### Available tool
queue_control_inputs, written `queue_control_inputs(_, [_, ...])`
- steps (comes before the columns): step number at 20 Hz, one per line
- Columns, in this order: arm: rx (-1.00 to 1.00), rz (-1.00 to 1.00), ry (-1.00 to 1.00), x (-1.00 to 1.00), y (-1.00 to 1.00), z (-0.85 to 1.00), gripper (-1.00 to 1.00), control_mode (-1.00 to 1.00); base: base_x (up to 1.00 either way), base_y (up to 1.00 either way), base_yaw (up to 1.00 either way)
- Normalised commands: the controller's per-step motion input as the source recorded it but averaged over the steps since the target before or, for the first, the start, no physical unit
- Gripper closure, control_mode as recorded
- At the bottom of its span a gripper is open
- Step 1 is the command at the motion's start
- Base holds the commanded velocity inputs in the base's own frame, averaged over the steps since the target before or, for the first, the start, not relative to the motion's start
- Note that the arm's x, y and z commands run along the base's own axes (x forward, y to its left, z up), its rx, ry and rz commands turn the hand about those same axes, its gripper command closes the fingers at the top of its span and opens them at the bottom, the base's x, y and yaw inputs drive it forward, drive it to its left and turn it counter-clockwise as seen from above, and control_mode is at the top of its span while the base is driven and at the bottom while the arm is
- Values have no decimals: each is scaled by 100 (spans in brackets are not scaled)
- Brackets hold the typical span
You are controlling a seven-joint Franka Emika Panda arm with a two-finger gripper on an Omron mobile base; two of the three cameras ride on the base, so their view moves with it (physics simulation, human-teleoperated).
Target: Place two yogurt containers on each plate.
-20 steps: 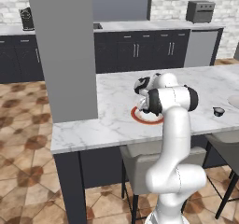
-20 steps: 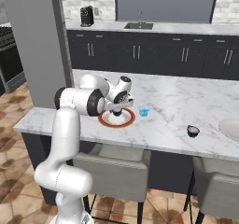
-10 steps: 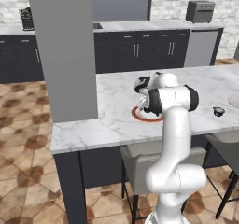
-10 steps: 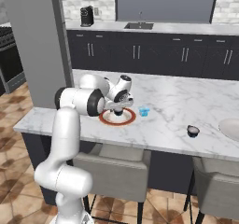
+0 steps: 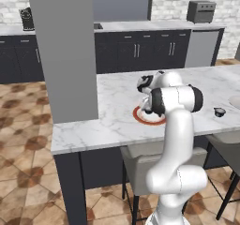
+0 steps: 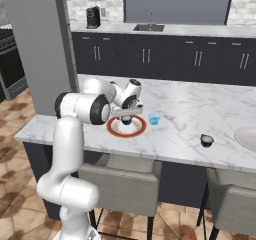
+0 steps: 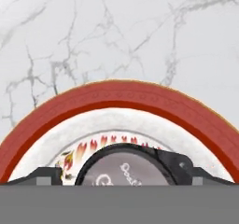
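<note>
My gripper [image 6: 126,115] hangs low over the red-rimmed plate [image 6: 113,129], pointing down. A dark navy yogurt cup [image 6: 126,120] sits on that plate between the fingers. In the hand view the cup [image 7: 133,167] lies between the two fingertips [image 7: 47,176], with a thin gap on its left side, so the gripper [image 7: 121,178] looks open around it. A light blue yogurt cup [image 6: 154,119] stands on the counter just right of the plate. A second dark cup [image 6: 206,140] stands farther right, also seen as the small dark cup [image 5: 219,111]. The plain pale plate [image 6: 247,136] lies at the counter's right end.
The marble island counter [image 6: 190,109] has a grey pillar [image 6: 37,44] at its left end. Grey chairs [image 6: 120,174] are tucked under its front edge. Dark cabinets and a sink [image 6: 150,28] line the back wall.
The arm and gripper have stayed almost still above the red-rimmed plate, with the dark cup under the hand.
</note>
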Motion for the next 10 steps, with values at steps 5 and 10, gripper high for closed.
queue_control_inputs(5, [0, -5, -1, -31, -5, 43, -100, -100, 0, 0, 0])
queue_control_inputs(10, [-1, -3, 0, 0, -16, 62, -100, -100, 0, 0, 0])
